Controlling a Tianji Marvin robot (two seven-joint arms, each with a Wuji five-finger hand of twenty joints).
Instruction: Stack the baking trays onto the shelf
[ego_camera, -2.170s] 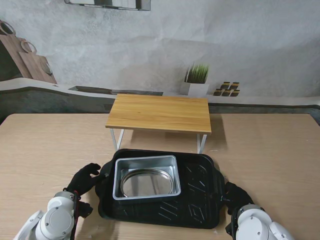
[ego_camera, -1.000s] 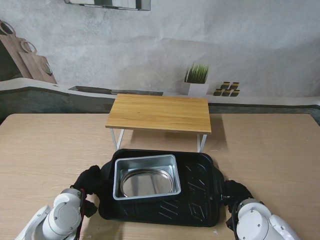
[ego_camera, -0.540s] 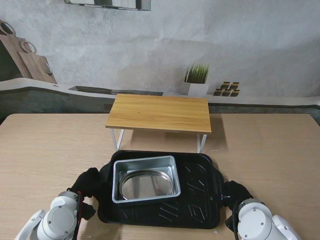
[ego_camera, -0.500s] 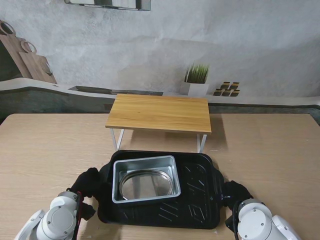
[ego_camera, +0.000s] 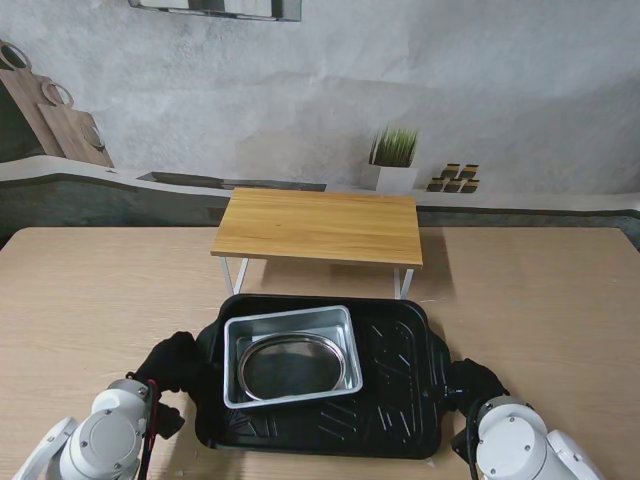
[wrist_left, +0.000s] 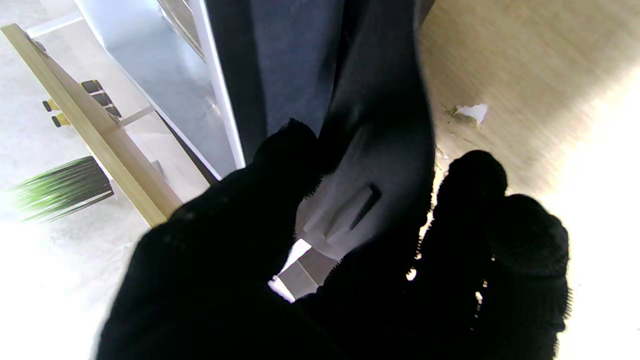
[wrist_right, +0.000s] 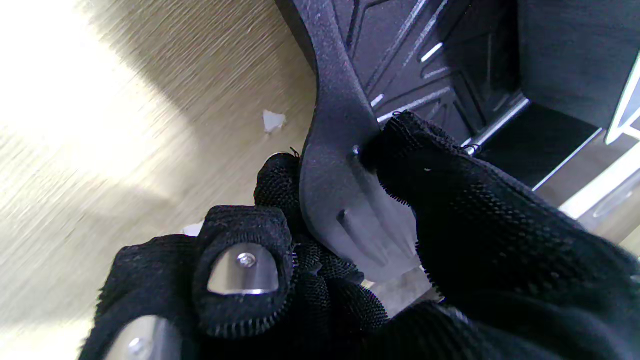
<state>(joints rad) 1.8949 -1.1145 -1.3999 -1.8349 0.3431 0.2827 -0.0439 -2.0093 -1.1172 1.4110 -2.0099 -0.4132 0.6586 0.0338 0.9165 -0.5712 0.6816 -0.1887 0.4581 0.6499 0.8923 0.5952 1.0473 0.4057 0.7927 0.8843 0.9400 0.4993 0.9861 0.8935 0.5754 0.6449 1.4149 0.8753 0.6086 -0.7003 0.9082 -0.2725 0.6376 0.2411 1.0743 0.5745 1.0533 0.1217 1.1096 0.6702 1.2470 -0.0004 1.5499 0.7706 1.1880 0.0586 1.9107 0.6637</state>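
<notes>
At black tray (ego_camera: 400, 385) handles: both hands

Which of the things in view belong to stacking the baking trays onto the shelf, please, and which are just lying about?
Part of the job:
- black tray, gripped at both ends by the left hand and right hand
- silver tray with the round pan in it, riding inside the black one
- wooden shelf

Just lying about:
- potted grass
- paper scrap on the table
</notes>
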